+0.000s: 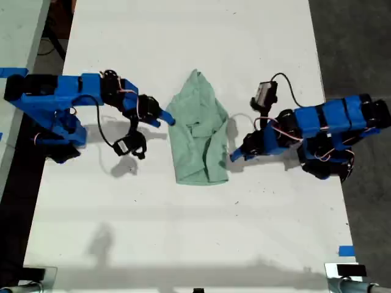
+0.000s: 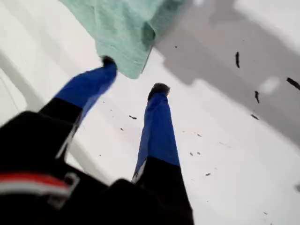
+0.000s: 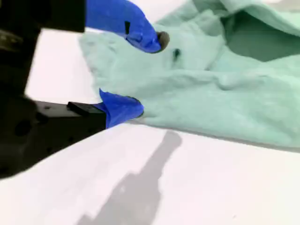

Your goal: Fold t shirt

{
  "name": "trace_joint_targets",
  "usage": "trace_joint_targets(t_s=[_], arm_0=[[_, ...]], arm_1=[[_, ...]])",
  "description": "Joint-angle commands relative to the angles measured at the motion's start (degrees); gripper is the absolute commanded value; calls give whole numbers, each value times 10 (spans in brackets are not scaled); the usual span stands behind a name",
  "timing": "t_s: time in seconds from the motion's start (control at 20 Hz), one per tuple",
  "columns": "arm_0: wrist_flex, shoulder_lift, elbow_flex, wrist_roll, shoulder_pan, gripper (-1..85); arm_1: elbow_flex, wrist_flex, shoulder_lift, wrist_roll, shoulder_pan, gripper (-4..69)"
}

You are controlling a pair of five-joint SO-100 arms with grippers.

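Pale mint-green wrinkled fabric t shirt point(image 1: 198, 131) lies partly folded mid white table point(image 1: 183, 232), with arms at its 3 and 9 o'clock in the exterior view. First gripper point(image 2: 134, 75) is wide open and empty at a shirt corner. Second gripper point(image 3: 149, 73) gapes over an edge, gripping nothing. Risk: closing may pinch only the top layer and drag the shirt.

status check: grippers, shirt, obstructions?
My first gripper open at t shirt edge. My second gripper open at it, empty. Shirt partly folded. Nothing blocking.
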Motion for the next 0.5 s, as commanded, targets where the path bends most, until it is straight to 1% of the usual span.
trace_joint_targets(t_s=[0.0, 0.15, 0.3, 0.35, 0.45], arm_0=[[-27, -130, -127, -17, 67, 195], [-26, -274, -239, -47, 122, 203], [-1, -414, -351, -93, 169, 218], [6, -446, -370, -109, 181, 216], [7, -478, -378, -137, 200, 186]], arm_1=[[-56, -42, -59, 10, -32, 339], [-53, -98, -120, -4, -33, 357], [-38, -167, -192, -31, -13, 355], [-44, -183, -218, -40, -8, 354], [-72, -189, -271, -50, 1, 350]])
